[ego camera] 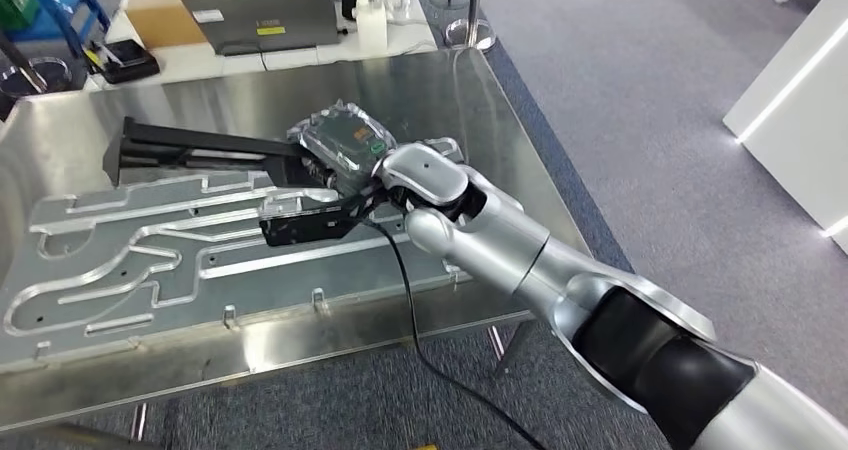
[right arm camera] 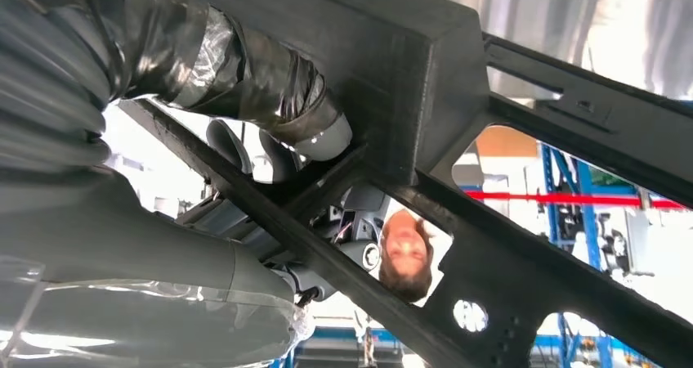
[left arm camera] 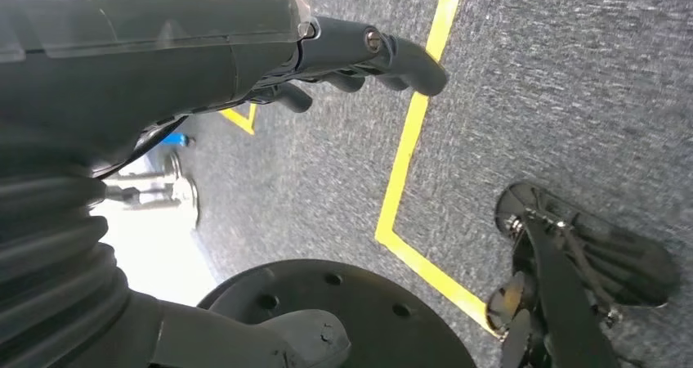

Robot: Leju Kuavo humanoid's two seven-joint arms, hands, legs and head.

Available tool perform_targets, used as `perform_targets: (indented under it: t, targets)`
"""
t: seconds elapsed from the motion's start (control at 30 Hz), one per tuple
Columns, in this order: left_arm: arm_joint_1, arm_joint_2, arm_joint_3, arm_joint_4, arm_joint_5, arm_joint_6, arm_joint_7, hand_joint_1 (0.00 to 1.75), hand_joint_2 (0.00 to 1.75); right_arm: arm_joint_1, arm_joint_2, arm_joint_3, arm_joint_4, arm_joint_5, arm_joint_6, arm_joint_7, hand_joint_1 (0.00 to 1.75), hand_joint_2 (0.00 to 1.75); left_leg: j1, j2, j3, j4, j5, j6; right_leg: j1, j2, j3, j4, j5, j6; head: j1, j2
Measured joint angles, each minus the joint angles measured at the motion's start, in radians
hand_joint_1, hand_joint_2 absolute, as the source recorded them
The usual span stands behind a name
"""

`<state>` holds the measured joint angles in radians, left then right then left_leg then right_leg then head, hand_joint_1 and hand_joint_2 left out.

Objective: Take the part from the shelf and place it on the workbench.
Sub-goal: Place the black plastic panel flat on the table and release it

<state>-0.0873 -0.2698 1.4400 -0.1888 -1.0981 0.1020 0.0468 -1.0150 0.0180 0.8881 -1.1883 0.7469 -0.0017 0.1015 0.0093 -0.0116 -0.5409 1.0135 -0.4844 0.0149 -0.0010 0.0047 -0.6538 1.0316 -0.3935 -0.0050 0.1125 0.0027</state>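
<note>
The part [ego camera: 190, 150] is a long black frame of bars, lying low over the grooved metal plate [ego camera: 120, 260] on the steel workbench [ego camera: 480, 100]. My right hand [ego camera: 345, 148], wrapped in clear plastic, grips the part at its right end; I cannot tell whether the part touches the plate. In the right wrist view my right hand [right arm camera: 147, 221] closes around the part's black bars [right arm camera: 409, 65], a taped finger [right arm camera: 245, 82] pressed against a thick block. My left hand [left arm camera: 204, 49] hangs over the grey carpet, fingers [left arm camera: 392, 53] loosely extended and holding nothing.
A laptop [ego camera: 265, 18], a white bottle [ego camera: 372, 25] and a cardboard box [ego camera: 165, 10] sit on the table behind the workbench. A black cable [ego camera: 410, 300] trails from my right hand over the bench's front edge. A person [right arm camera: 406, 258] sits beyond the part. Yellow tape [left arm camera: 413, 139] marks the floor.
</note>
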Motion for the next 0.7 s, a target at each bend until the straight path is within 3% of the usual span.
perform_targets:
  t: [0.1,0.17,0.27,0.3,0.33,0.37,0.4,0.47,0.53,0.63,0.7]
  targets:
    - [-0.003,-0.001,0.0,0.0,0.001,0.001,-0.003,0.0,1.75,0.002,-0.005,-0.001,-0.001,-0.007,0.001,0.001,1.75,1.75,0.0,0.002,0.007,-0.003,-0.011,-0.018,0.0,0.001,0.016,-0.019,-0.017,-0.014,0.0,0.0]
    - [-0.003,-0.001,0.0,0.0,0.003,0.002,-0.008,0.0,1.75,0.002,-0.006,-0.002,0.002,-0.011,-0.001,0.002,1.75,1.75,0.0,0.005,-0.013,0.051,-0.038,-0.028,-0.006,0.001,0.035,-0.031,-0.023,-0.024,0.0,0.0]
    - [-0.004,0.0,0.0,0.0,0.008,0.001,-0.016,0.0,1.75,0.011,-0.006,-0.002,0.022,-0.013,-0.009,-0.001,1.75,1.75,0.003,0.006,-0.128,0.243,-0.101,-0.038,-0.005,-0.002,0.057,-0.034,-0.039,-0.035,0.0,0.0]
    - [-0.003,0.0,0.0,0.0,0.009,0.001,-0.016,0.0,1.75,0.017,-0.006,-0.002,0.033,-0.013,-0.013,-0.003,1.75,1.75,0.003,0.006,-0.158,0.279,-0.099,-0.04,-0.005,-0.002,0.064,-0.033,-0.045,-0.035,0.0,0.0]
    - [-0.002,0.0,0.0,0.0,0.009,0.001,-0.017,0.0,1.75,0.022,-0.005,-0.002,0.045,-0.012,-0.016,-0.005,1.75,1.75,0.003,0.006,-0.171,0.279,-0.075,-0.04,-0.004,-0.002,0.073,-0.032,-0.052,-0.035,0.0,0.0]
    - [-0.002,0.0,0.0,0.0,0.009,0.001,-0.017,0.0,1.75,0.027,-0.004,-0.002,0.06,-0.01,-0.019,-0.007,1.75,1.75,0.003,0.006,-0.163,0.239,-0.034,-0.039,-0.003,-0.002,0.082,-0.031,-0.059,-0.033,0.0,0.0]
    - [-0.002,0.001,0.0,0.0,0.008,0.002,-0.017,0.0,1.75,0.031,-0.002,-0.002,0.076,-0.009,-0.022,-0.01,1.75,1.75,0.003,0.006,-0.141,0.169,0.016,-0.036,-0.003,-0.003,0.092,-0.029,-0.067,-0.03,0.0,0.0]
    - [-0.003,0.001,0.0,0.0,0.004,0.004,-0.019,0.0,1.75,0.034,0.002,-0.002,0.114,-0.005,-0.032,-0.017,1.75,1.75,0.001,0.005,-0.091,0.051,0.071,-0.028,0.001,-0.004,0.102,-0.024,-0.081,-0.021,0.0,0.0]
    - [-0.004,0.001,0.0,0.0,0.001,0.007,-0.02,0.0,1.75,0.037,0.008,-0.002,0.155,0.001,-0.041,-0.023,1.75,1.75,0.0,0.004,-0.072,0.01,0.073,-0.02,0.006,-0.005,0.103,-0.019,-0.089,-0.022,0.0,0.0]
    - [-0.004,0.001,0.0,0.0,-0.001,0.012,-0.023,0.0,1.75,0.042,0.023,-0.003,0.219,0.009,-0.047,-0.032,1.75,1.75,-0.002,-0.001,-0.071,0.004,0.074,-0.016,0.007,-0.007,0.105,-0.023,-0.09,-0.034,0.0,0.0]
    - [-0.005,0.001,0.0,0.0,-0.004,0.012,-0.024,0.0,1.75,0.044,0.037,-0.003,0.264,0.012,-0.049,-0.037,1.75,1.75,-0.003,-0.006,-0.071,0.004,0.072,-0.013,0.007,-0.011,0.108,-0.027,-0.091,-0.033,0.0,0.0]
